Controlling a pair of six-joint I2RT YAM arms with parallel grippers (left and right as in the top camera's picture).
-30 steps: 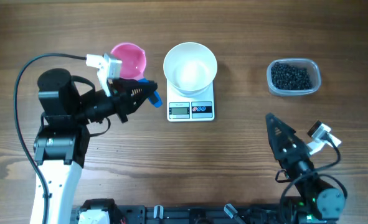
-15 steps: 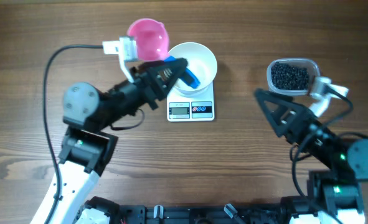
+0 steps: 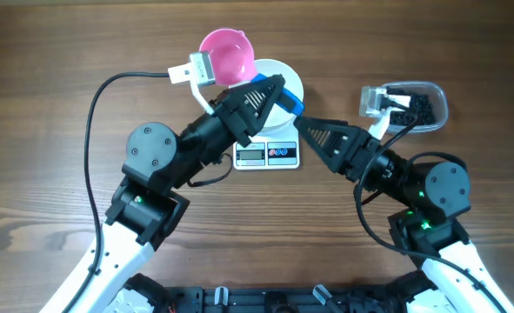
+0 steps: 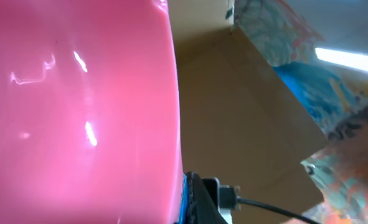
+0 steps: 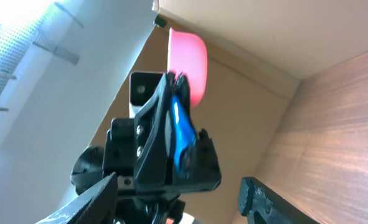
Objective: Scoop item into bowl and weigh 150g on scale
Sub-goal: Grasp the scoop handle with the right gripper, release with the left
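Overhead: pink plastic scoop (image 3: 226, 54), blue handle, axis 10-to-4 o'clock, clamped in left gripper (image 3: 274, 89). Right gripper (image 3: 303, 127) agape, empty, just beside its 4 o'clock end.

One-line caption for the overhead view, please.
Overhead: left end effector holds the pink scoop at the white bowl on the scale; right end effector reaches in, open.

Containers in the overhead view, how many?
3: pink scoop in the left pincer, white bowl on the scale, clear tub of beads at far right, partly covered.
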